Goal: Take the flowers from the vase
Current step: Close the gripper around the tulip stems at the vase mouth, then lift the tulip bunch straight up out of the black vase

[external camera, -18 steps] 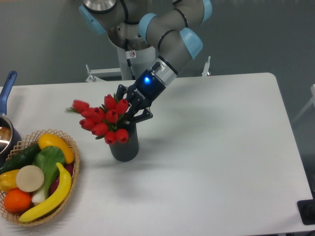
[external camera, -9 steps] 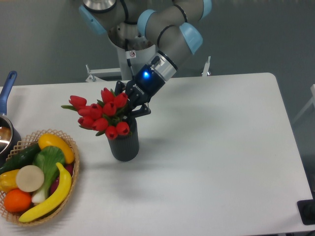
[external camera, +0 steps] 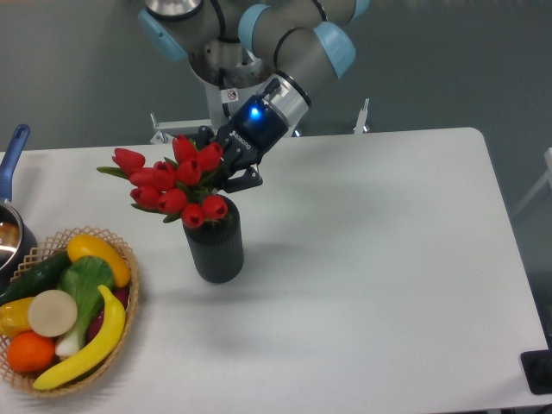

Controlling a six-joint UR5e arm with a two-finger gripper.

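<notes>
A bunch of red tulip flowers (external camera: 168, 181) with green leaves hangs over the mouth of the dark ribbed vase (external camera: 215, 249), which stands upright on the white table. My gripper (external camera: 226, 172) reaches in from the upper right and is shut on the flowers just behind the buds. The lowest buds sit right at the vase's rim. The stems are hidden behind the buds and my fingers, so I cannot tell whether they still reach into the vase.
A wicker basket (external camera: 131, 289) holding fruit and vegetables sits at the front left. A blue-handled pot (external camera: 12, 155) is at the left edge. The arm's base (external camera: 216, 95) stands behind the table.
My gripper has risen and shifted up-left with the flowers in it. The bunch has lifted, exposing more of the vase. The vase has stayed in place.
</notes>
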